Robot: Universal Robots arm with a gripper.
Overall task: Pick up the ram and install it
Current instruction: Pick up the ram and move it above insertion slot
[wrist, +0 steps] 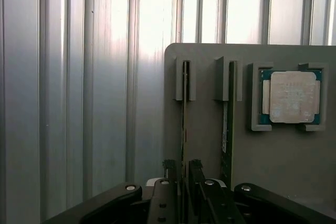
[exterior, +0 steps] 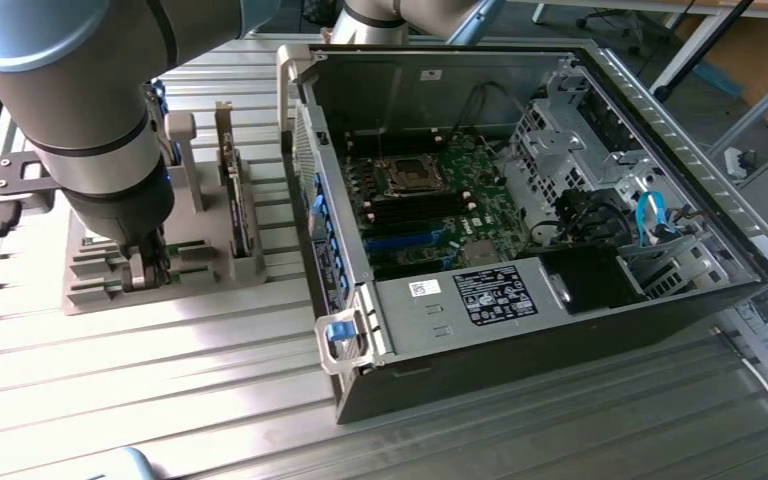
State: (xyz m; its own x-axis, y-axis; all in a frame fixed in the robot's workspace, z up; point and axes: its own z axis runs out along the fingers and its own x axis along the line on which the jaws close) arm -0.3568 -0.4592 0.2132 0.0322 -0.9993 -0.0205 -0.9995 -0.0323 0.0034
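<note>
Your robot arm [exterior: 77, 110] reaches down over a gray holder [exterior: 91, 285] that sits on a ribbed metal table [exterior: 157, 380]. The gripper [exterior: 148, 268] is low at the holder's near end. In the wrist view, the gripper [wrist: 182, 167] is released: its two dark fingers [wrist: 168, 165] stand apart, one on each side of a ram stick [wrist: 185, 119], with nothing clamped. That ram stick stands on its thin edge in a slot of the holder [wrist: 283, 156], in the slot closest to the holder's outer edge. A second stick [wrist: 229, 119] stands on edge in the next slot, just beside the first and parallel to it. Past the second stick, a square silver processor chip [wrist: 291, 97] lies flat in a recess of the same holder. In the exterior view, a dark card [exterior: 235, 200] stands upright in the holder, on the side facing an open computer case [exterior: 424, 70]. The case lies just beside the holder, its green circuit board [exterior: 438, 190] exposed inside.
</note>
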